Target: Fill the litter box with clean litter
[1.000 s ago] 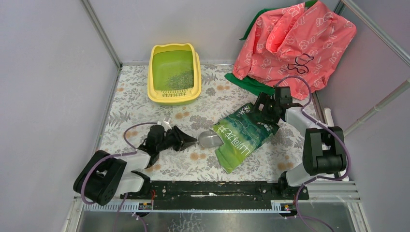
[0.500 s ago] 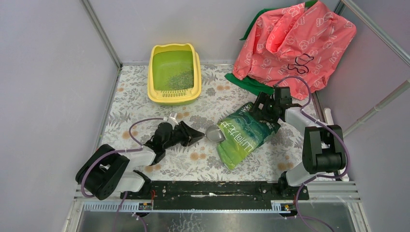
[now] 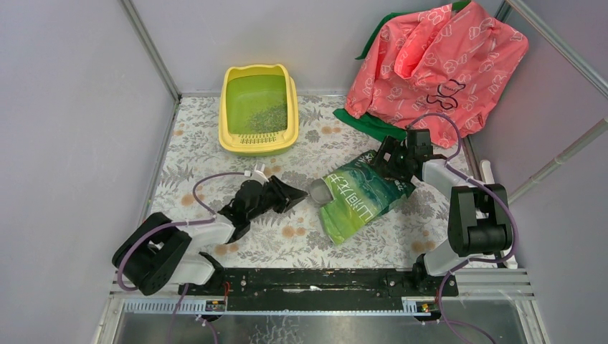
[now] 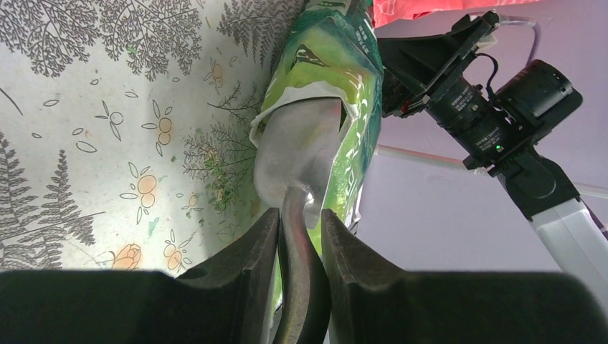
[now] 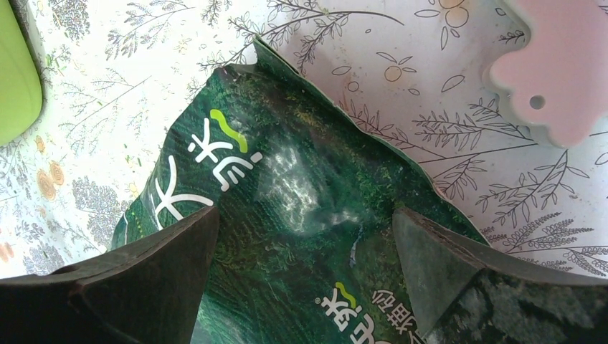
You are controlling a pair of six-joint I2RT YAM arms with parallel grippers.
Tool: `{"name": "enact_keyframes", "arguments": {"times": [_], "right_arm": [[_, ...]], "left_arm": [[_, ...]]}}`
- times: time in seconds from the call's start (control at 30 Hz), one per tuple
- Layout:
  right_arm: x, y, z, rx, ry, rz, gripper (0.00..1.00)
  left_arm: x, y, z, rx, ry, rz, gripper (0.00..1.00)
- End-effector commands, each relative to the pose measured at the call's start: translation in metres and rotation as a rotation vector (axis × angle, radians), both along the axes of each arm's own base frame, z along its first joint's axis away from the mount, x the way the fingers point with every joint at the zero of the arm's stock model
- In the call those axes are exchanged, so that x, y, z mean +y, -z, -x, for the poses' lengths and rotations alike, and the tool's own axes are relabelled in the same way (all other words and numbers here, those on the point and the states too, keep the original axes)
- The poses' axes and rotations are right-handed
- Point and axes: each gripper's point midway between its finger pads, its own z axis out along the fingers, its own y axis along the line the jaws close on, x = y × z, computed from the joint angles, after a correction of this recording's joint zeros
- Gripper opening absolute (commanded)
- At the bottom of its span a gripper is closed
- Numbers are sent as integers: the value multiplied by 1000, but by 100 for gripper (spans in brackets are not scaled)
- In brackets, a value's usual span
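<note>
Our left gripper (image 4: 300,228) pinches the handle of the grey scoop (image 4: 297,150), whose nose pokes into the mouth of the green bag (image 4: 337,79). Our right gripper (image 5: 305,215) is spread wide over the bag's far end — we cannot tell if it presses down. The litter box (image 3: 258,143) sits well apart at the back, a little litter (image 3: 271,117) inside. If the bag slides, the scoop could just push it away, or spill grains on the long way over.
</note>
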Motion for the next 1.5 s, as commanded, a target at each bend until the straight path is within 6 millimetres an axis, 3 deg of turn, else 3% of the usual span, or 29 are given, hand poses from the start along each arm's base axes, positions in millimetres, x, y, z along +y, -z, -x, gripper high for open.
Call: {"name": "enact_keyframes", "arguments": {"times": [0.0, 0.33, 0.53, 0.93, 1.17, 1.23, 1.47], "right_arm": [[12, 12, 12, 47, -34, -29, 99], [14, 16, 16, 54, -46, -21, 98], [17, 18, 17, 58, -56, -13, 98], [18, 20, 19, 57, -61, -13, 98], [20, 26, 21, 66, -62, -21, 98], [20, 27, 22, 67, -64, -20, 98], [21, 27, 23, 67, -65, -28, 98]], "left_arm": [[-17, -33, -20, -69, -48, 95, 0], [-54, -11, -29, 23, 52, 29, 0], [-74, -10, -36, 25, 93, -7, 0], [-88, 20, -47, 59, 92, -154, 0], [-131, 18, -44, 15, 169, -52, 0], [-136, 26, -44, 13, 175, -35, 0], [-154, 23, -48, -72, 211, 128, 0]]}}
